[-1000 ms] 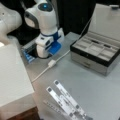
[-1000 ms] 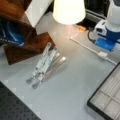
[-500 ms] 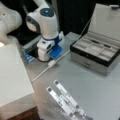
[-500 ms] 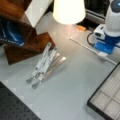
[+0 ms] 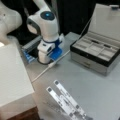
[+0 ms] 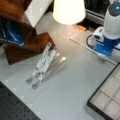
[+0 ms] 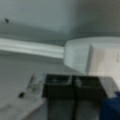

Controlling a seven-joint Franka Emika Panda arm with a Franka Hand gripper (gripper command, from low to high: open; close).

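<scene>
My gripper (image 5: 45,60) points straight down at the table top, at a front view's left, with a blue mount on its side. In the wrist view the two black fingers (image 7: 60,87) of the gripper (image 7: 73,87) are pressed together with nothing between them. A thin white cable (image 5: 61,56) with a thicker white plug (image 7: 77,58) lies on the table just beside the fingertips, apart from them. The gripper (image 6: 102,52) also shows at a front view's right, standing over the same white cable (image 6: 85,47).
A folded metal stand (image 5: 65,101) (image 6: 45,64) lies on the grey table. An open compartment box (image 5: 100,51) (image 6: 107,100) sits near it. There is also a white block (image 5: 12,75), a lamp shade (image 6: 68,10) and a wooden shelf (image 6: 22,40).
</scene>
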